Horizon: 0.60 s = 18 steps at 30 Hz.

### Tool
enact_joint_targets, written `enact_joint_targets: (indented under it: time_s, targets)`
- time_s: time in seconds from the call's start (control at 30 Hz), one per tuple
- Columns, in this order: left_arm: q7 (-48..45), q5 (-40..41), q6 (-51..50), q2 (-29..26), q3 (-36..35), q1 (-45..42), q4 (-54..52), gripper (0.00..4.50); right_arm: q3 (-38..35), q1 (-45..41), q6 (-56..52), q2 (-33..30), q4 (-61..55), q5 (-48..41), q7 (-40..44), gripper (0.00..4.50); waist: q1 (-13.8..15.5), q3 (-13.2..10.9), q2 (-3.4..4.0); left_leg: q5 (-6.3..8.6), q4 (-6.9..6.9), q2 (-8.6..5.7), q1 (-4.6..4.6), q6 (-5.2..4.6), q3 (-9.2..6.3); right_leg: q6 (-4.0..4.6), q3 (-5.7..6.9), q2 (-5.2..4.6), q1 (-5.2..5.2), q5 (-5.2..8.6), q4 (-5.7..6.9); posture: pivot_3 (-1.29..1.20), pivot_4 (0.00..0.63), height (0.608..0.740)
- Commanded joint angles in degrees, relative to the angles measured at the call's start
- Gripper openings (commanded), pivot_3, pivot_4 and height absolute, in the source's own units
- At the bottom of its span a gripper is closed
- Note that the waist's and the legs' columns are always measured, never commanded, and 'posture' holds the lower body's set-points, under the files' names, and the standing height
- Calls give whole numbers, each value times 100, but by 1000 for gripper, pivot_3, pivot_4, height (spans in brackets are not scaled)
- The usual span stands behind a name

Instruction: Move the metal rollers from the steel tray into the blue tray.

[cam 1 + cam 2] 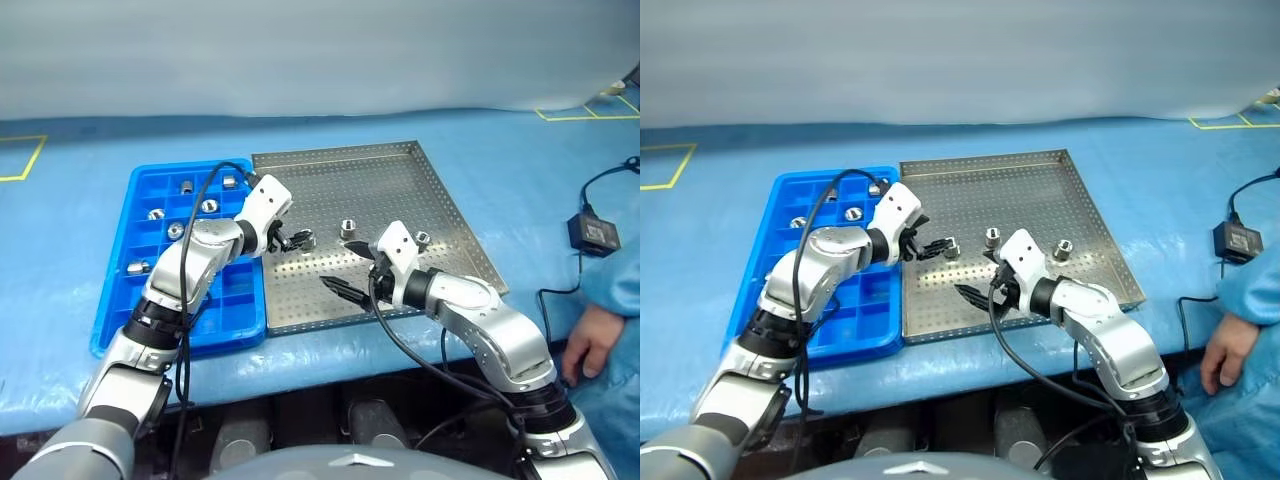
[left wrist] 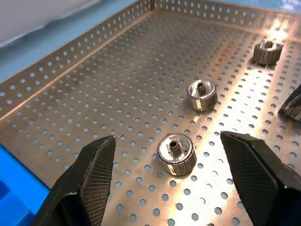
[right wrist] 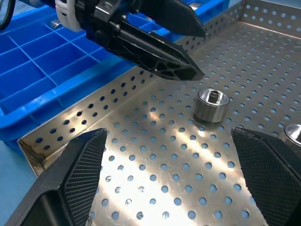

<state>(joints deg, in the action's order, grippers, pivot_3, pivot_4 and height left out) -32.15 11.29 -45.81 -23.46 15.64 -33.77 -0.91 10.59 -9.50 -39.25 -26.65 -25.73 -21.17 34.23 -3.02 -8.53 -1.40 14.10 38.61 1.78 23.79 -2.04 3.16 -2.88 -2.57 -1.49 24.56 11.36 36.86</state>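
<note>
Three small shiny metal rollers stand on end on the perforated floor of the silver-grey steel tray, bores pointing up, short axes vertical; others already sit in the bright blue compartmented plastic tray beside it on the bench. The left end effector hovers spread at the nearest roller; the right end effector hangs spread, empty. The rollers look rigid, dense and slick: best pinched across the ribbed side wall.

Nine metal rollers, two trays.
</note>
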Motion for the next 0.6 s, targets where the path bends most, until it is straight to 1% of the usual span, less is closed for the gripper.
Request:
enact_joint_targets:
  time_s: [0.03,0.17,0.37,0.47,0.53,0.6]
  targets:
    - [-64,-172,194,156,86,-226,550,3863,-181,152,53,-14,-384,-21,-133,4500,-86,0,0,0,0,0,1,0,0,0,0,0,1,0,0,-177,150,740]
    - [-29,-393,163,212,193,-251,928,3863,-182,277,7,-47,-518,11,-214,4500,-204,0,0,0,0,1,0,0,1,-5,-2,0,2,3,2,-195,150,740]
    - [107,-653,117,274,215,-168,1223,3863,-188,250,-33,-92,-533,4,-241,4500,-285,2,3,0,0,3,-11,0,5,-24,-7,0,-3,12,6,-188,150,740]
    - [140,-735,100,308,235,-106,1183,3270,-150,201,-55,-93,-496,59,-279,4500,-299,4,5,0,0,3,-16,0,5,-25,-8,0,-6,12,7,-179,150,740]
    - [78,-734,85,313,250,-47,1090,2630,-129,178,-74,-89,-496,72,-286,4500,-307,6,9,-1,1,3,-17,0,5,-25,-8,0,-7,12,8,-181,150,740]
    - [12,-703,86,331,248,-6,1011,2630,-119,156,-92,-95,-504,72,-290,4500,-318,7,11,-1,1,3,-17,0,6,-25,-9,0,-7,12,8,-183,150,740]
